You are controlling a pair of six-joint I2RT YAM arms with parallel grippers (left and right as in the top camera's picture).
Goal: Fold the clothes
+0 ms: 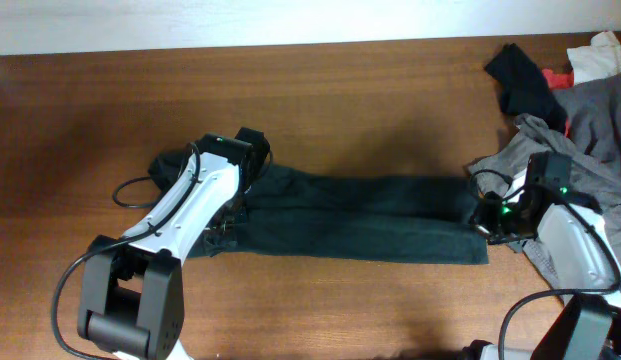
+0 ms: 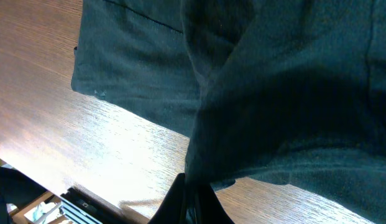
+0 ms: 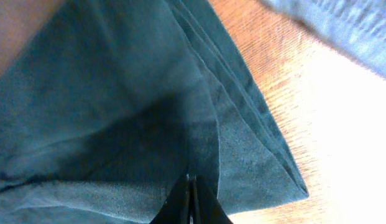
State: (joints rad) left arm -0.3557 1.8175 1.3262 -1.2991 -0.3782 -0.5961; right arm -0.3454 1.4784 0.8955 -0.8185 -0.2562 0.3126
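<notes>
Wrist and overhead views show left claw (image 2: 190, 190), right claw (image 3: 190, 182) pinching clothes (image 1: 370, 215).

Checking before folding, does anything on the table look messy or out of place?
Nothing is spilled or damaged. The dark garment lies stretched lengthwise, each end pinched by the left gripper and right gripper. One oddity: a crumpled grey garment heaped beside the right arm, crowding it.
</notes>
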